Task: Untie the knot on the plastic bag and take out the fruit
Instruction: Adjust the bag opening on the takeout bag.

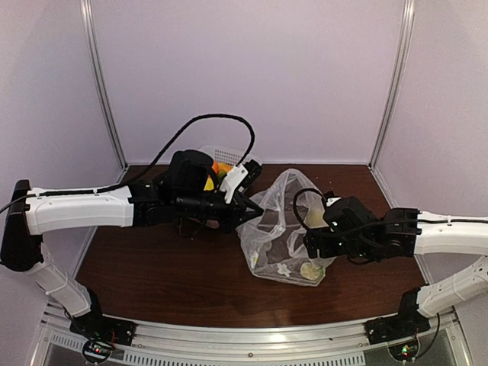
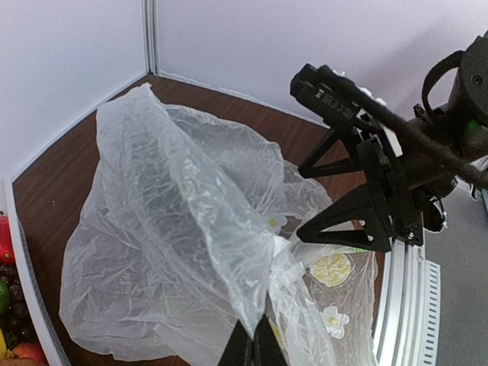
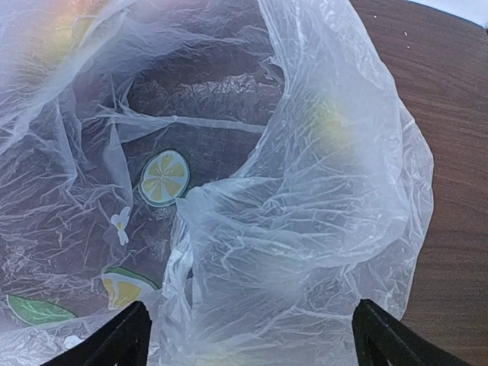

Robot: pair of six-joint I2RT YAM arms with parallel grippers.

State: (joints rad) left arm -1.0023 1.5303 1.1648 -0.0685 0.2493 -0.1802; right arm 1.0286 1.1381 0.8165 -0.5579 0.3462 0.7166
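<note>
The clear plastic bag [image 1: 278, 229], printed with flowers and lime slices, lies slumped on the brown table. My left gripper [image 1: 258, 207] is shut on a fold of its film at the bag's left upper edge [image 2: 254, 329] and holds it raised. My right gripper [image 1: 309, 245] is wide open at the bag's right side, with film lying between its fingers [image 3: 250, 305]; it also shows in the left wrist view [image 2: 299, 204]. A pale yellow-green blur [image 3: 332, 122] shows through the film. No tight knot shows. Red and orange fruit [image 2: 4, 242] lie in the basket.
A white lattice basket [image 1: 207, 152] with fruit stands at the back, behind my left wrist; its rim shows in the left wrist view [image 2: 17, 229]. White walls with metal posts close the back and sides. A metal rail [image 1: 244, 339] runs along the near edge.
</note>
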